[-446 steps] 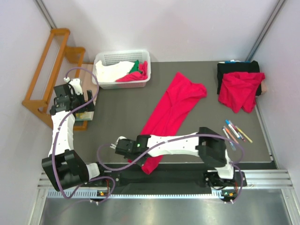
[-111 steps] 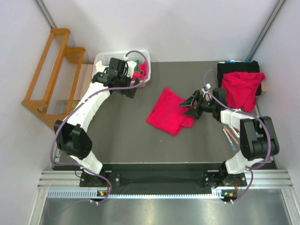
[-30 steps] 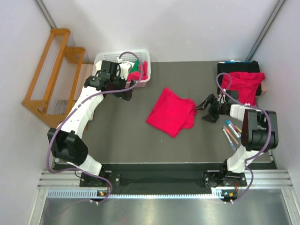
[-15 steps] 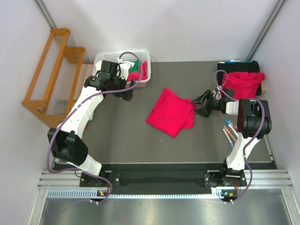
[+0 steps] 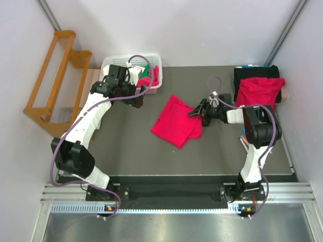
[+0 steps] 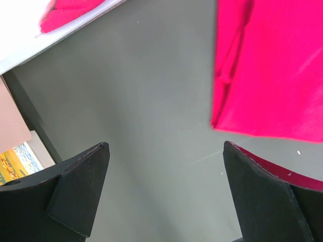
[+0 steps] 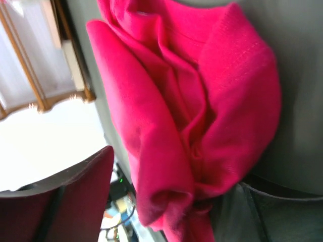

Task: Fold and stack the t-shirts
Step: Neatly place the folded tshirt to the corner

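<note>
From above and behind the near edge, looks steeply down over the whole counter (image 5: 126, 146). From the left wrist, faces down, close over the far-left part, catching the folded t-shirt (image 6: 272, 65) at frame right. From the right wrist, sits almost against the same shirt's right end.

Bare table (image 5: 126, 146) lies open nearer than the folded t-shirt (image 5: 174, 123); the basket (image 5: 115, 61) blocks the far left.
</note>
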Available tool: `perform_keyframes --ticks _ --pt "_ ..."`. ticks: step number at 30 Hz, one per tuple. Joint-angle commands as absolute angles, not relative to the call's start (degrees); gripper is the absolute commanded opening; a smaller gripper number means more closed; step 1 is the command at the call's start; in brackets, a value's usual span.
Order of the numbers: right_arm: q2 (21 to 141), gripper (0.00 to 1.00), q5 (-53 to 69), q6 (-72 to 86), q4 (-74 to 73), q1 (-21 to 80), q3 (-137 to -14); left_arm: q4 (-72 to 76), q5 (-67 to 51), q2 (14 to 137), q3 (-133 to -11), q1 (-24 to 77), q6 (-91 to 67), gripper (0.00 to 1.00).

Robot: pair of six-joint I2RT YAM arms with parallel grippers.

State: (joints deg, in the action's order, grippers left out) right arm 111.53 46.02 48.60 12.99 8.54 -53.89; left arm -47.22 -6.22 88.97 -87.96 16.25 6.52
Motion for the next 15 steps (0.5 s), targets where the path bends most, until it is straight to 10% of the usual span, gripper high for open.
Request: perform_keyframes --ticks 1,7,15 --pt "118.5 0.61 38.2 48.2 9.1 12.0 -53.9 -47.1 -6.4 86.9 -90.2 16.1 6.3 0.99" --pt "119.3 0.0 36.5 47.8 8.1 13.0 -56.0 -47.3 -5.4 85.2 -89.1 16.1 7.1 0.99" --pt "117.6 0.0 37.9 45.6 3.8 11.5 -68.1 -46.8 -6.1 85.0 -87.1 16.1 6.6 0.99"
